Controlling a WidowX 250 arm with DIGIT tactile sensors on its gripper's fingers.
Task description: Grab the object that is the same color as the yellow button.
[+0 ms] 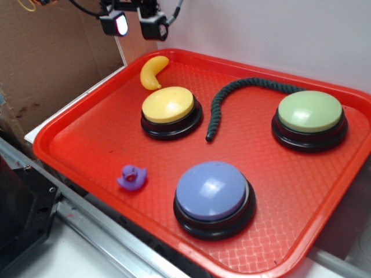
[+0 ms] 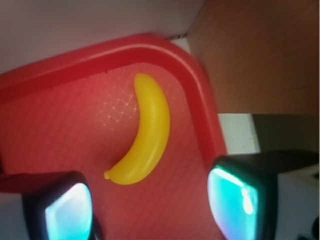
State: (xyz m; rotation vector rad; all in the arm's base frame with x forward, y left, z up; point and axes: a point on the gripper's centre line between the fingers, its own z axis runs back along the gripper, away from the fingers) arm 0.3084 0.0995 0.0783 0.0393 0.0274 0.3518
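One red tray (image 1: 75, 150) fills most of the scene, and everything sits on it. Three big dome buttons come next: a purple-blue button (image 1: 213, 197) at the front, a green button (image 1: 309, 119) on the right, and the yellow button (image 1: 170, 110) toward the back left. One dark green rope (image 1: 232, 95) curls between the yellow and green domes. Then the small things: one yellow banana (image 1: 153, 71) and one purple duck (image 1: 132, 177) near the front left edge.

The banana lies flat in the tray's back left corner, just behind the yellow button and apart from it. Its long axis runs from the back rim down toward that button, curved side facing the corner wall.

The gripper (image 1: 134, 24) hangs above the tray's back left corner, jaws spread wide and empty. From the wrist view the banana (image 2: 145, 135) lies on the tray floor (image 2: 55, 130) below, between the two lit fingertips (image 2: 67, 210), touching neither.
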